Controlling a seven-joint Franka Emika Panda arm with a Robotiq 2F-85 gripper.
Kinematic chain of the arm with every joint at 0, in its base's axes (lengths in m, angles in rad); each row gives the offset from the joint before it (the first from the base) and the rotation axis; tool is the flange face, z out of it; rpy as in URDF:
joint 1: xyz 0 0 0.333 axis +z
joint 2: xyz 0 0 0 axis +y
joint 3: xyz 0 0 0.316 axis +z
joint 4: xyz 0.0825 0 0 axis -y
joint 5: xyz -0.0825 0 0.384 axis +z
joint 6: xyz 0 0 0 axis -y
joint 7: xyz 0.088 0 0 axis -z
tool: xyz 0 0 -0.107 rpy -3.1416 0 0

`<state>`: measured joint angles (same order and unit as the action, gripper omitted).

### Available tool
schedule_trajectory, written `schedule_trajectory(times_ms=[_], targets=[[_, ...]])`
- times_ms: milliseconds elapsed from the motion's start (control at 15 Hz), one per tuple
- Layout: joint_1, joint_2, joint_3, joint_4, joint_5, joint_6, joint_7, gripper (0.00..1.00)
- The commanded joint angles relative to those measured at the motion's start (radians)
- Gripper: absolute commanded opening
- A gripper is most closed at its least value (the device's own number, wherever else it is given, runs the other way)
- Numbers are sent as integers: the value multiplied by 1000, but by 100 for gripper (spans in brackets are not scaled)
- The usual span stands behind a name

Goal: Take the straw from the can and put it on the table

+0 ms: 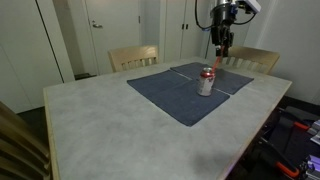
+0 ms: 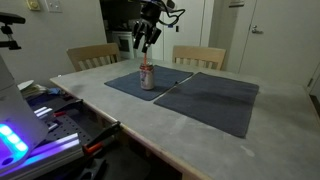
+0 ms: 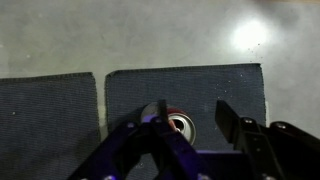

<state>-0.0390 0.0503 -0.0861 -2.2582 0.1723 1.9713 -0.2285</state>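
While the black pincer (image 1: 221,48) hangs at upper right with its fingers spread apart, the small silver-and-red drink can (image 1: 207,82) stands upright right of centre on a dark blue-grey cloth mat (image 1: 165,95), a thin red-orange straw (image 1: 214,62) rising from it.

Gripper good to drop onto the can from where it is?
No. The gripper hangs open off to one side of the can. The wrist view shows the can below, partly behind one finger. Nothing else stands near it on the mat, but the gripper isn't lined up with it.
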Motion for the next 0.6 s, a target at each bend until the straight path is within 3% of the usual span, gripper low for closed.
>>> schedule_trajectory(times_ms=[0,267,533], targets=[[-13,18,9,20,-5,-19,6,27],[-12,23,10,26,-8,-23,8,3],[-12,26,11,31,-11,-26,9,2]])
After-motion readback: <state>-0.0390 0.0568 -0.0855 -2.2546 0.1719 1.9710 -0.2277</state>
